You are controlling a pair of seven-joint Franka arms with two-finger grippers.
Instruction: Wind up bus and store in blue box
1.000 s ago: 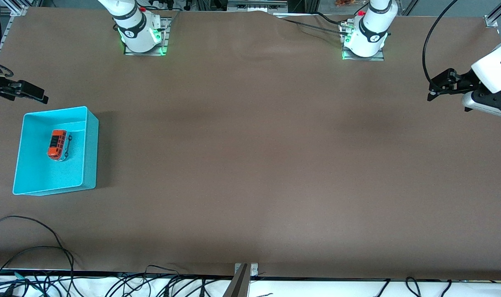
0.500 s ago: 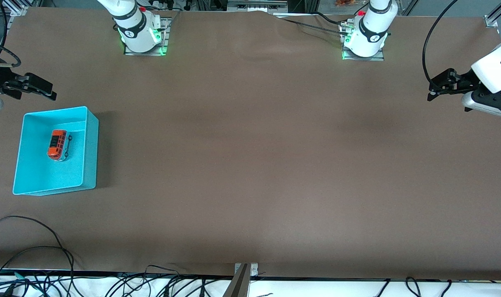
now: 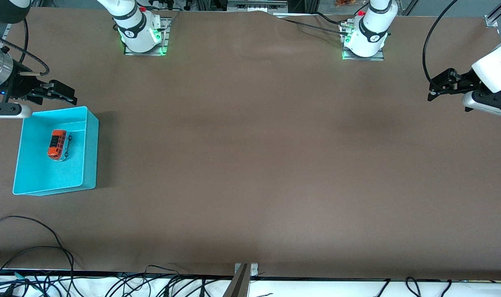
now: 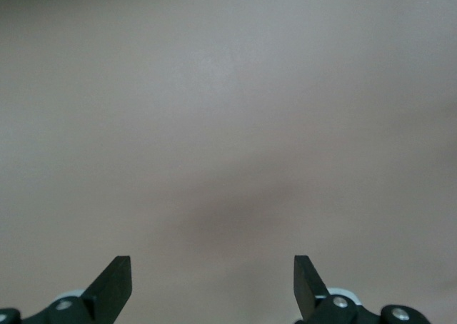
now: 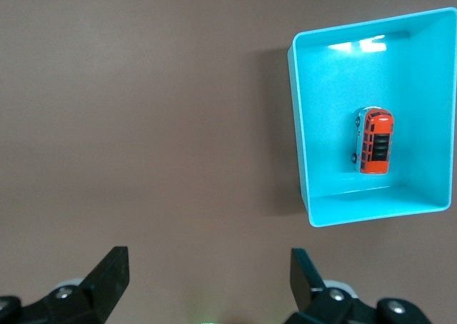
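The small orange bus (image 3: 57, 144) stands on its wheels inside the turquoise blue box (image 3: 89, 148) at the right arm's end of the table. The right wrist view shows the bus (image 5: 375, 140) in the box (image 5: 303, 160) too. My right gripper (image 3: 62, 93) is open and empty, up in the air over the bare table beside the box's edge nearest the robots' bases. My left gripper (image 3: 438, 87) is open and empty, waiting over the bare table at the left arm's end. The left wrist view shows only the left gripper (image 4: 212, 277) over brown table.
The brown table cover (image 3: 250, 156) spreads between the box and the left arm. Both arm bases (image 3: 143, 35) stand along the table's edge farthest from the front camera. Loose black cables (image 3: 48, 247) lie at the edge nearest the front camera.
My right gripper has moved away from the table's end, toward the middle, staying above the box's edge nearest the bases. The bus, the box and the left arm have not moved.
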